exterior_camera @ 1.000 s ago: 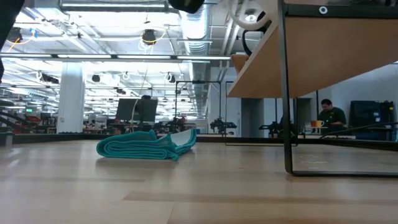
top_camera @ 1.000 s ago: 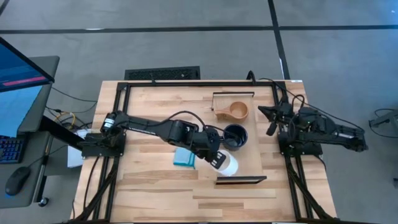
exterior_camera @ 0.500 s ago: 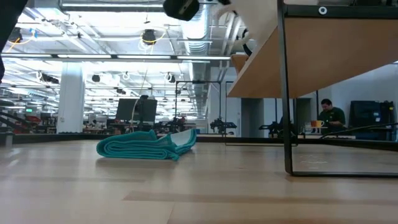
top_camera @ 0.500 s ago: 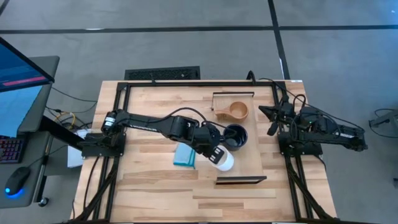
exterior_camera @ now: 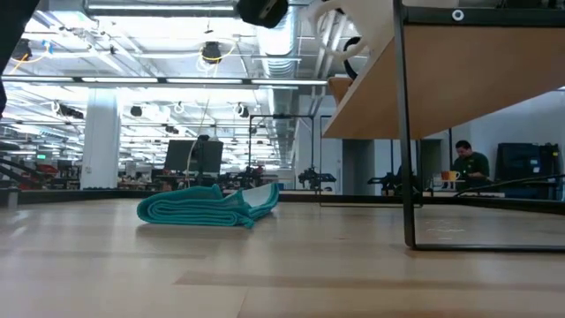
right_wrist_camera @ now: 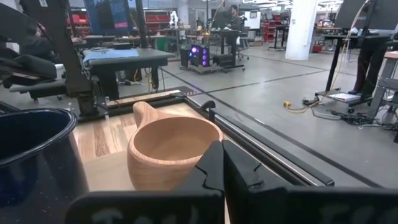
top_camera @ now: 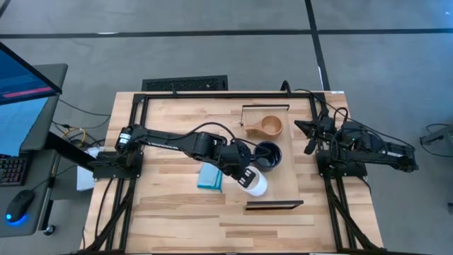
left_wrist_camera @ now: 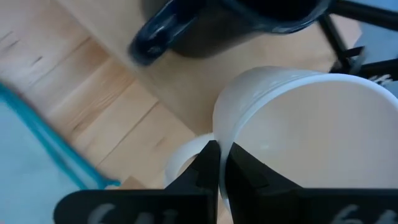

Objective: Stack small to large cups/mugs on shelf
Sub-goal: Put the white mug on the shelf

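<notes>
The white mug [top_camera: 256, 184] is in my left gripper [top_camera: 245, 176], shut on it over the shelf's [top_camera: 287, 180] left edge; the low view shows the mug [exterior_camera: 342, 35] high up. Just beyond it the dark navy mug [top_camera: 268, 156] stands on the shelf, and the light-brown wooden cup [top_camera: 268, 127] stands near the shelf's far end. My right gripper [top_camera: 308, 140] waits shut at the table's right side, facing the wooden cup [right_wrist_camera: 174, 149]. My left gripper pinches the white mug's rim [left_wrist_camera: 217, 132], one finger [left_wrist_camera: 206, 171] outside the wall and the other inside the mug. The fingers come in slanting from the table's left. The mug is lifted clear and tilted, its bottom toward the near right.
A folded blue cloth [top_camera: 210, 177] lies on the table left of the shelf, under my left arm. Dark brackets [top_camera: 274, 205] close the shelf's short ends. A black frame runs around the table. People work in the room beyond.
My left gripper has carried the white mug a short way toward the table's far side, nearer the navy mug, still shut on it. Over the last half second it has hardly moved.
</notes>
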Robot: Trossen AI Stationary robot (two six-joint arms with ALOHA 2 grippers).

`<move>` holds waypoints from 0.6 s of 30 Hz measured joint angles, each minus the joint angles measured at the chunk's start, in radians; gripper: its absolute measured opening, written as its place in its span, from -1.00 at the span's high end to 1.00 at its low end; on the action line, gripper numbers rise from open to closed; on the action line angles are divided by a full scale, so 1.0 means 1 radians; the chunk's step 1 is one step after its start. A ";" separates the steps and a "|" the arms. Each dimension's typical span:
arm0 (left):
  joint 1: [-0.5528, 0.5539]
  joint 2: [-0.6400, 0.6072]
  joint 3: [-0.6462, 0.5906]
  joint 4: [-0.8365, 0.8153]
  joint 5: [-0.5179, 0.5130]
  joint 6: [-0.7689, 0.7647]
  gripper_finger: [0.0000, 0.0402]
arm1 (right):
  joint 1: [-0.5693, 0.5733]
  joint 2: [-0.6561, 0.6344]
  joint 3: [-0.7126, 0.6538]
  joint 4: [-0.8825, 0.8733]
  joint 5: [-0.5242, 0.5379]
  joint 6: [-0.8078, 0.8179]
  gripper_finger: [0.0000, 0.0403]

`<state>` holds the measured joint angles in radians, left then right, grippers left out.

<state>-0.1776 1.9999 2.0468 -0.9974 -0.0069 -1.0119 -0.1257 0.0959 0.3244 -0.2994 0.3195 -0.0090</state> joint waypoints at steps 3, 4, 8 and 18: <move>0.000 0.000 0.000 0.035 0.003 0.014 0.97 | 0.000 0.000 0.000 0.000 0.000 0.000 0.93; 0.000 -0.001 0.000 0.036 0.004 0.021 0.97 | 0.000 0.000 0.000 -0.001 0.000 0.000 0.93; 0.001 -0.001 0.000 0.034 0.003 0.033 0.96 | 0.000 0.000 0.000 -0.001 0.000 0.000 0.92; 0.001 -0.001 0.000 0.034 0.020 0.034 0.96 | 0.000 0.000 0.000 -0.004 0.000 0.000 0.92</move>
<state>-0.1768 1.9987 2.0468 -0.9635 0.0132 -0.9779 -0.1257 0.0959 0.3244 -0.3037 0.3199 -0.0090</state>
